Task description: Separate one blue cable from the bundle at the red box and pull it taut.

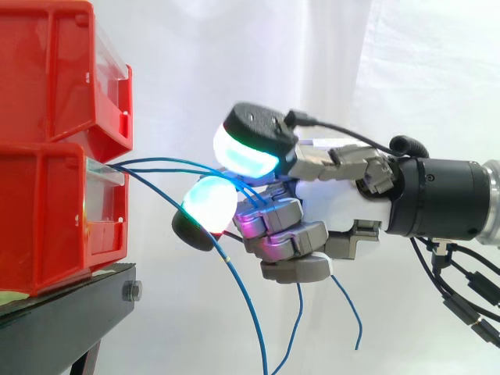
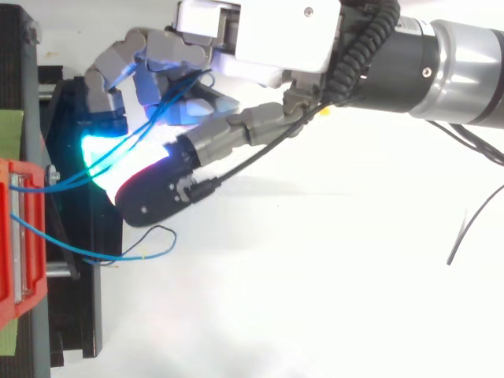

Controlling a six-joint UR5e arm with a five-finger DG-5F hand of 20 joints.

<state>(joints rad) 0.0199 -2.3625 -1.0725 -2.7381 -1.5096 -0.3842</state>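
Several thin blue cables (image 1: 172, 163) leave the front of the lower red box (image 1: 47, 219) and run right into my hand (image 1: 336, 199). The hand is level with the box's opening, a short way off it. Its fingers are curled round these cables, with the glowing thumb pad (image 1: 246, 152) above them and a cyan fingertip (image 1: 209, 201) below. Two cable ends (image 1: 297, 328) hang under the curled fingers. In the top view the held cables (image 2: 79, 169) stretch from the red box (image 2: 16, 236) to the hand (image 2: 276, 39). One loose blue cable (image 1: 234, 273) drops away below; from above it loops (image 2: 118, 257) beside the box.
A second red bin (image 1: 47, 70) sits stacked on the lower one. Both rest on a black stand (image 1: 62, 320) whose edge juts out under the cables. A white curtain hangs behind.
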